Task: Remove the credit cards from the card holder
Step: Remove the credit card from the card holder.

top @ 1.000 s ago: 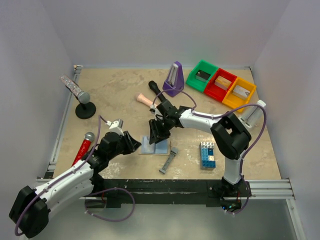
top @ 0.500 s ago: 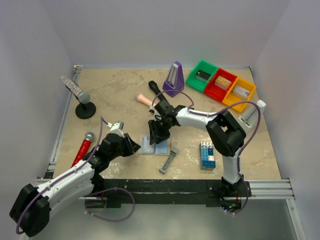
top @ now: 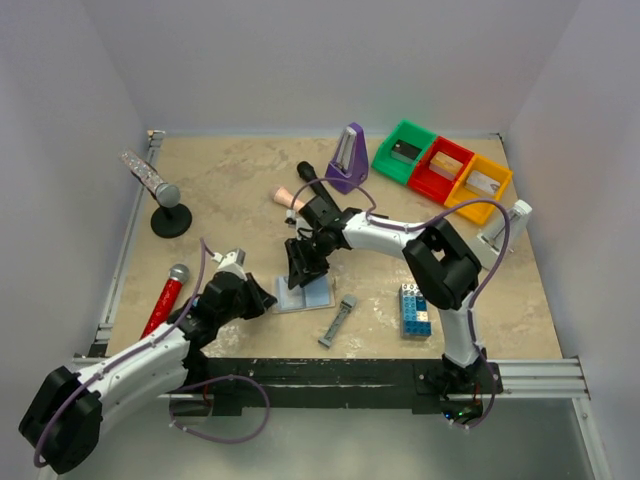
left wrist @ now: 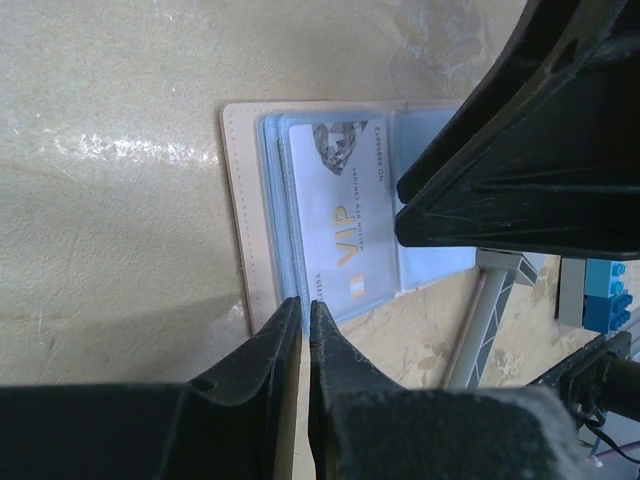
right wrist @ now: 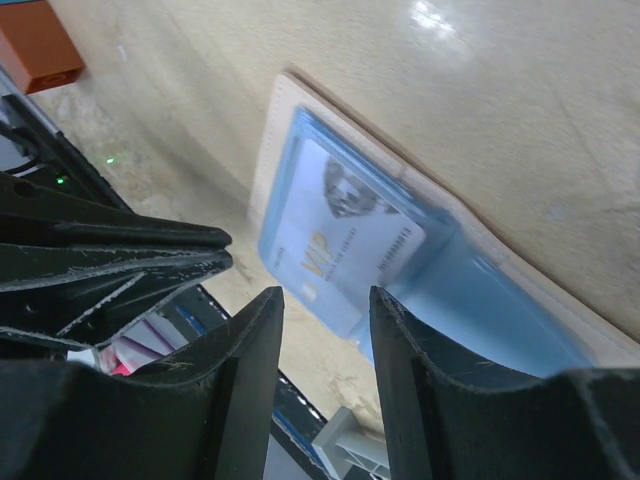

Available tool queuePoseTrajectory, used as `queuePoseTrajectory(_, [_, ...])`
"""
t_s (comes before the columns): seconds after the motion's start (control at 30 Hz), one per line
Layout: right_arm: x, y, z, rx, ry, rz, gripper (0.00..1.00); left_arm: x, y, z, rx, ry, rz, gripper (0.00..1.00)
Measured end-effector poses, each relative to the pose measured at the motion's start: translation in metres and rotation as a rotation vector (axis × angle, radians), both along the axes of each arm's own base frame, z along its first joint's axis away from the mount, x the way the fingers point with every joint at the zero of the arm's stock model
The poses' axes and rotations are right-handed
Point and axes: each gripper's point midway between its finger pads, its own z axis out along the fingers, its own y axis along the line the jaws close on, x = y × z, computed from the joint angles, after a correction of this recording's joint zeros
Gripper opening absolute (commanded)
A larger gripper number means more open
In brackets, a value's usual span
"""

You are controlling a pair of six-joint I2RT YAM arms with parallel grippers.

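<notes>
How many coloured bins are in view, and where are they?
3: a green bin, a red bin and an orange bin stand side by side in the far right corner. None appears hidden.

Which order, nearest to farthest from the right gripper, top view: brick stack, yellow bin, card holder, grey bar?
1. card holder, under right gripper
2. grey bar, front
3. brick stack, right
4. yellow bin, far right

- You can read "VIP" in gold letters on the pale card [left wrist: 345, 225] in the card holder [left wrist: 238, 200].
- Small print runs along that card's edge, but it is too fine for you to read.
</notes>
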Motion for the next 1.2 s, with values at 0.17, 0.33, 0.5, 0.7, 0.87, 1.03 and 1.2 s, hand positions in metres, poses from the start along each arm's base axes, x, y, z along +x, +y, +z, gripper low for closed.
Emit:
queuePoseTrajectory(0.17, [0.001,0.014,0.004,0.028,-0.010,0.035,0.44,0.003,0.004,0.012,-0.018,-0.048,0.025,0.12])
queuePoseTrajectory(0.33, [-0.002,0.012,0.004,0.025,-0.021,0.032,0.44,0.004,0.008,0.012,-0.005,-0.055,0.042,0.12])
queuePoseTrajectory(0.5, [-0.012,-0.006,0.010,0.027,-0.047,-0.018,0.44,0.006,0.009,0.010,0.009,-0.050,0.046,0.09])
queuePoseTrajectory(0.7, [-0.016,-0.011,0.021,0.103,-0.094,-0.075,0.43,0.017,-0.001,0.012,0.002,-0.051,0.038,0.00])
queuePoseTrajectory(0.87, [-0.015,-0.008,0.015,0.140,-0.089,-0.114,0.43,0.022,-0.006,0.009,-0.004,-0.046,0.026,0.00])
queuePoseTrajectory(1.03, [-0.010,0.000,0.017,0.187,-0.089,-0.151,0.43,0.023,-0.008,0.004,0.001,-0.031,0.020,0.00])
queuePoseTrajectory(1.2, [-0.006,0.004,0.020,0.214,-0.092,-0.172,0.43,0.023,-0.008,0.000,0.009,-0.022,0.020,0.00])
